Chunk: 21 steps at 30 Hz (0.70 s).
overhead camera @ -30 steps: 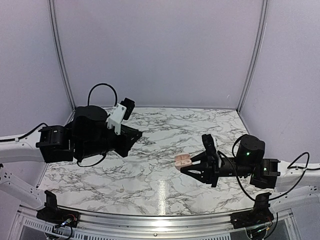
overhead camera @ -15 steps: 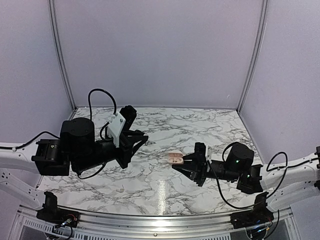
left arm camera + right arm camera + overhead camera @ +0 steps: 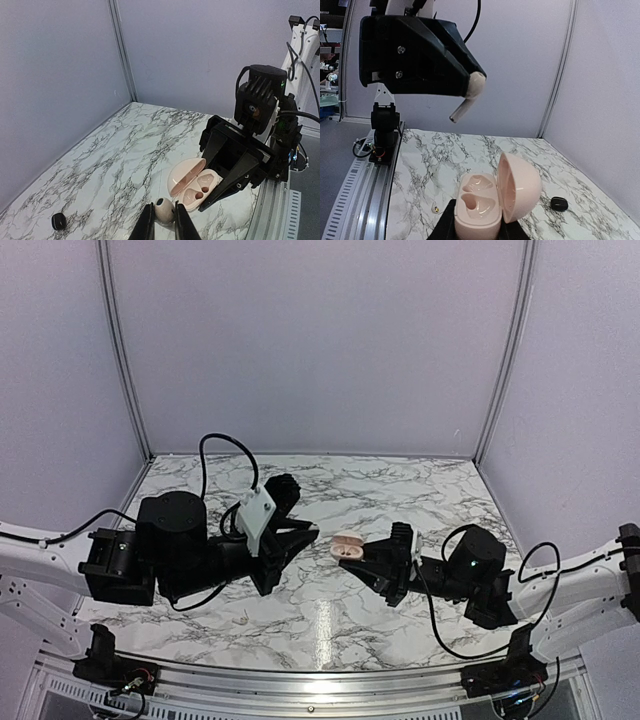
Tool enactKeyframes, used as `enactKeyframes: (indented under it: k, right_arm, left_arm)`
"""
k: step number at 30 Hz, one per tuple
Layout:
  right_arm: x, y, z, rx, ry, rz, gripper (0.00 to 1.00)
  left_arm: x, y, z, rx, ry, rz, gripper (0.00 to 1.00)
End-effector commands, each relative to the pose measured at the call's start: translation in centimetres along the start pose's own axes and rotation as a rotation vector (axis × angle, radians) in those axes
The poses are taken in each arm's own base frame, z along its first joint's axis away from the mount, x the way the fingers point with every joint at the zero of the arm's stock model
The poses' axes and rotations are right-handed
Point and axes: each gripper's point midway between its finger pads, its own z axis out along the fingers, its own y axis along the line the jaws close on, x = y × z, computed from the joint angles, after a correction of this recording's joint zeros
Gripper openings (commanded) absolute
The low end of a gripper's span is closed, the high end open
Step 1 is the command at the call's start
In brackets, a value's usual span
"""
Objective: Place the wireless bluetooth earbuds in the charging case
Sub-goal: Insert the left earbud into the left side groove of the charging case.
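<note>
The charging case (image 3: 480, 210) is pale pink, its lid open, both sockets empty. My right gripper (image 3: 477, 231) is shut on its base and holds it above the table. The case also shows in the top view (image 3: 347, 545) and the left wrist view (image 3: 195, 182). My left gripper (image 3: 162, 220) is shut on one earbud (image 3: 164, 210), which is pale pinkish with a dark tip and a short stem, not black. In the right wrist view that earbud (image 3: 472, 92) hangs above and behind the case, apart from it. The second earbud lies on the table, left of the case.
A small black rounded object (image 3: 59, 220) lies on the marble table (image 3: 420, 490) near the wall, also in the right wrist view (image 3: 559, 203). Grey walls enclose the table.
Both grippers have moved toward the table's middle. The left gripper came right with the earbud; the right gripper carried the open case left and a little farther back. They now nearly meet.
</note>
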Motion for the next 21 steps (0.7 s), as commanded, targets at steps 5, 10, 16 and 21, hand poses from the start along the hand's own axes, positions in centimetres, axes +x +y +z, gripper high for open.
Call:
enactKeyframes:
  k: [5, 10, 16, 21]
  right_arm:
    - [-2.2, 0.8, 0.6, -0.030, -0.085, -0.062, 0.00]
    - [-2.3, 1.1, 0.7, -0.040, -0.091, -0.073, 0.00]
    - [-2.3, 1.5, 0.9, -0.059, -0.098, -0.088, 0.00]
    - [-2.3, 1.7, 0.9, -0.067, -0.103, -0.096, 0.00]
  left_arm:
    - [-1.1, -1.9, 0.9, 0.047, -0.042, 0.036, 0.13]
    - [-1.1, -2.4, 1.0, 0.059, -0.044, 0.050, 0.13]
    - [-1.0, -2.7, 1.3, 0.056, -0.042, 0.075, 0.13]
    - [-1.0, -2.9, 1.4, 0.055, -0.041, 0.105, 0.13]
